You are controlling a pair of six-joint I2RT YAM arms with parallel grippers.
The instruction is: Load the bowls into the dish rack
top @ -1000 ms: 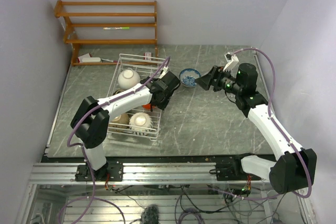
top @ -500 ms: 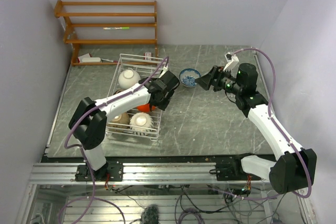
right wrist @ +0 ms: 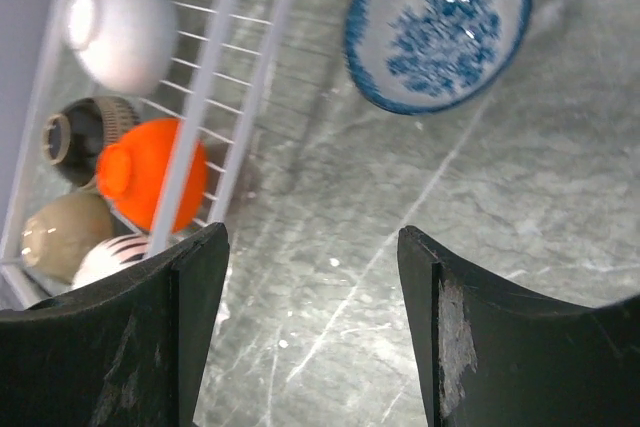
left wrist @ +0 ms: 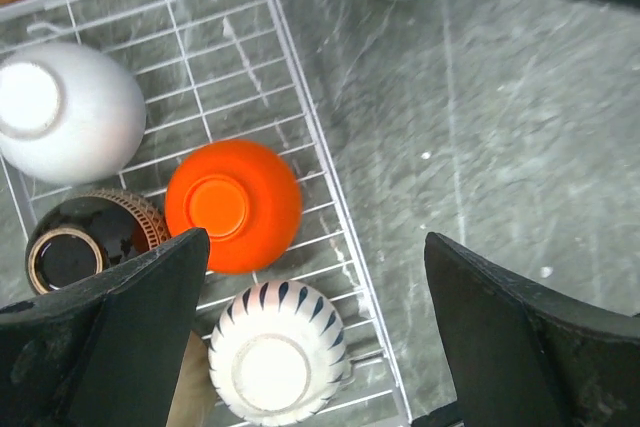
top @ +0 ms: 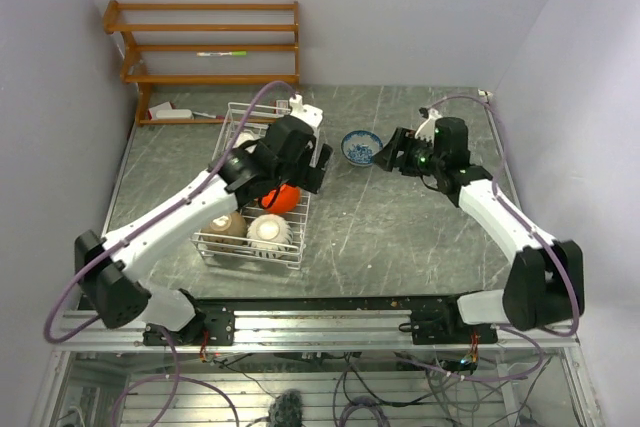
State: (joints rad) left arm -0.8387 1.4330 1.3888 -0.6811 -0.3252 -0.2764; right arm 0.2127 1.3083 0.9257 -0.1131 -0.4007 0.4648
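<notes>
Left pincer (left wrist: 315,242): spread wide, empty, hanging over the right-hand rim of the white wire-grid dish rack (left wrist: 322,162).

- Nearest end of the rack, back toward this pincer's wrist: a round white bowl with dark stripes (left wrist: 275,352), with a tan-brown bowl (top: 228,227) beside it.
- Straight below, between the fingers: a bright orange-red bowl (left wrist: 232,205), foot up.
- Just beside it, on the left-finger side: a glossy black-brown bowl (left wrist: 80,242).
- Ahead of that finger: a cream-white bowl (left wrist: 60,112), also foot up.
- Five bowls are in the rack.

Right pincer (right wrist: 310,237): also wide and empty. Ahead of its fingertips, toward the right-finger side, a round white bowl with blue pattern (right wrist: 440,32) sits mouth up on the grey marbled tabletop (top: 400,237). It is outside the rack, near the rack's far right corner, and is the one left to load.

Judgement: glazed ceramic, so rigid, fairly light and slick, and likely to chip if knocked on the wire. The best hold looks like the rim nearest the right pincer, one finger inside and one outside. Squeeze firmly, not hard, and lower it in rather than dropping it.

Farthest, beyond both pincers: a brown wooden slatted shelf (top: 210,47) at the wall.
</notes>
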